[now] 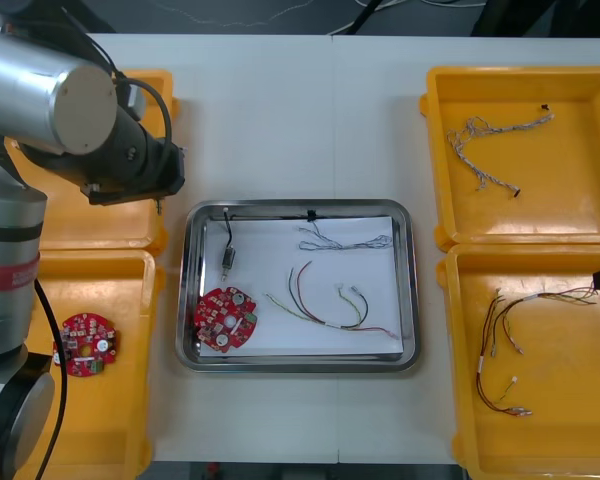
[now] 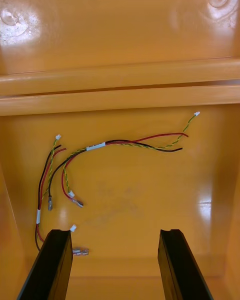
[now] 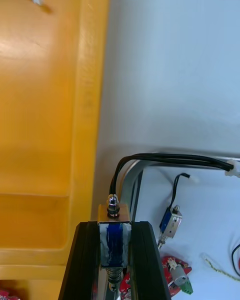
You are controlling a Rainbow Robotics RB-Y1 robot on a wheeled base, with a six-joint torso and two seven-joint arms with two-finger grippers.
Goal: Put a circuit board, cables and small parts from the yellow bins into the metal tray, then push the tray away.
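My left gripper (image 3: 114, 224) is shut on a small metal part (image 3: 114, 240) wrapped in blue, with a black cable (image 3: 165, 159) trailing from it. It hangs over the bin rim beside the far-left corner of the metal tray (image 1: 408, 290). The tray is white inside and holds a red circuit board (image 1: 225, 318), a small metal part (image 1: 227, 258), a blue and white cable (image 1: 345, 241) and a red and yellow cable (image 1: 325, 305). My right gripper (image 2: 114, 232) stands open above red and yellow cables (image 2: 75, 165) in the near right yellow bin (image 1: 570, 420).
A spare circuit board (image 1: 88, 343) lies in the near left bin (image 1: 100, 430). The far right bin (image 1: 580, 180) holds a twisted cable (image 1: 490, 140). The left arm (image 1: 90, 120) covers much of the far left bin (image 1: 100, 225).
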